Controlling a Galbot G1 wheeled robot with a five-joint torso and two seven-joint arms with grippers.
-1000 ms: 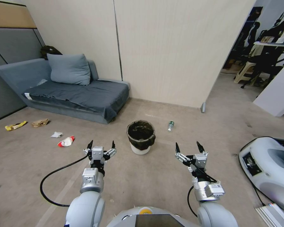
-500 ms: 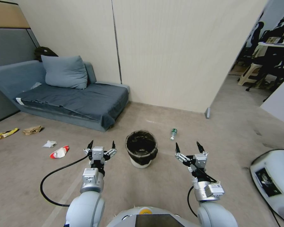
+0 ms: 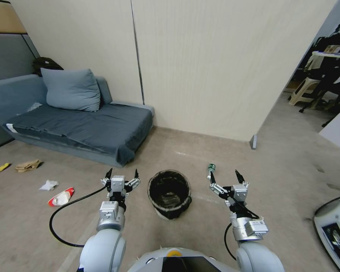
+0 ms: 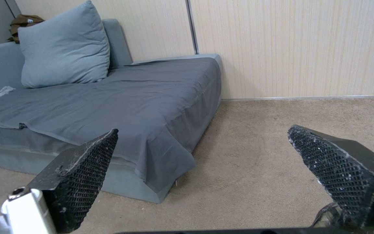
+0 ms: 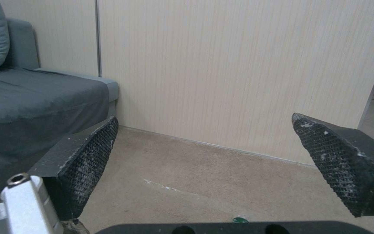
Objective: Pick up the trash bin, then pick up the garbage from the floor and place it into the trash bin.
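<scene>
Beige carpet floor (image 3: 170, 241) holds the small round white plastic trash bin (image 3: 169, 193) with dark liner. Between the wide-open left gripper (image 3: 121, 176) and right gripper (image 3: 226, 178), it looks light and stiff; its rim seems the best hold.

trash bin (image 3: 169, 193) upright, dark-lined | garbage (image 3: 60, 197) scattered on floor

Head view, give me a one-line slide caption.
Both open tools, left tool and right tool, flank the trash bin; garbage litters the floor.
</scene>
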